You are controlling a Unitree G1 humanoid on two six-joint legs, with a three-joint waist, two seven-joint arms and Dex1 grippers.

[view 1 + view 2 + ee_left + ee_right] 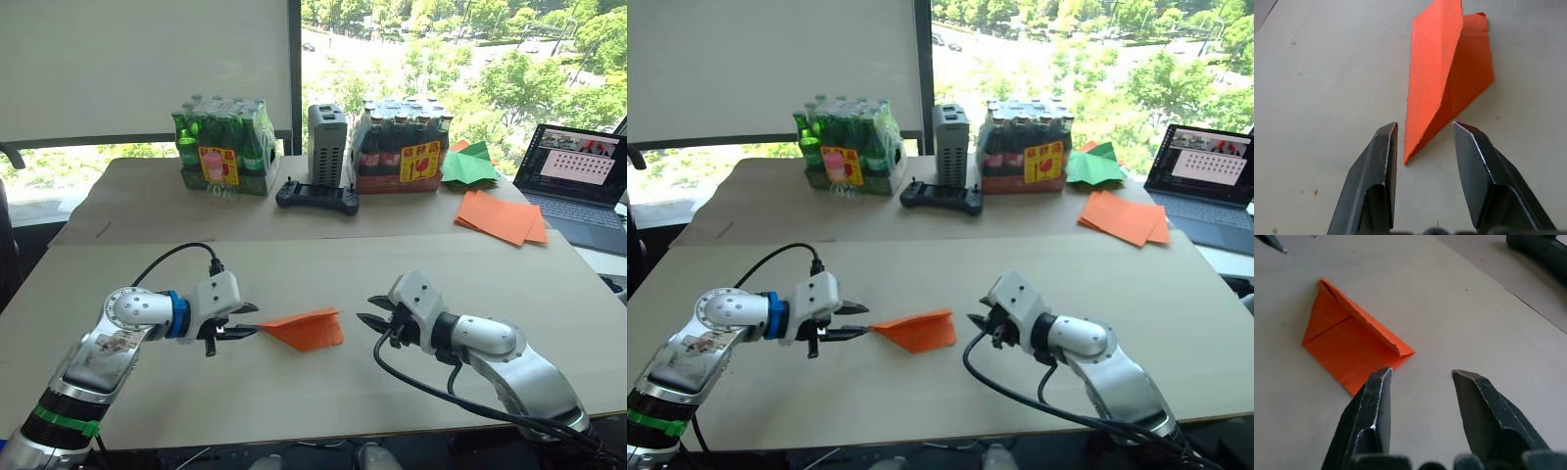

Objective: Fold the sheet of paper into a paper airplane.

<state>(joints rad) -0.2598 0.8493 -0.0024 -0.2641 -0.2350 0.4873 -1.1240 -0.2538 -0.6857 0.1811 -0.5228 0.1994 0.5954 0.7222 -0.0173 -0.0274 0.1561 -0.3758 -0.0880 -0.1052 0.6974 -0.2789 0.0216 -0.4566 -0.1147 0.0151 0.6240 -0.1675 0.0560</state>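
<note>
The sheet of paper (306,329) is bright orange, folded into a narrow pointed shape, and lies on the near table between my two grippers. Its point faces my left gripper (250,321), which is open. In the left wrist view that tip of the paper (1444,83) sits just between the two black fingers (1382,171) of the left gripper (1425,126), with no contact visible. One folded flap stands up along the paper's (1352,342) length. My right gripper (365,309) is open a short way off the blunt end, nothing between the fingers (1371,416) of this right gripper (1421,371).
On the far table stand a pack of green bottles (223,147), a grey box (327,145), a pack of dark bottles (404,145) and a black controller (316,197). A stack of flat orange sheets (500,217), green paper pieces (470,164) and a laptop (578,176) are at the far right.
</note>
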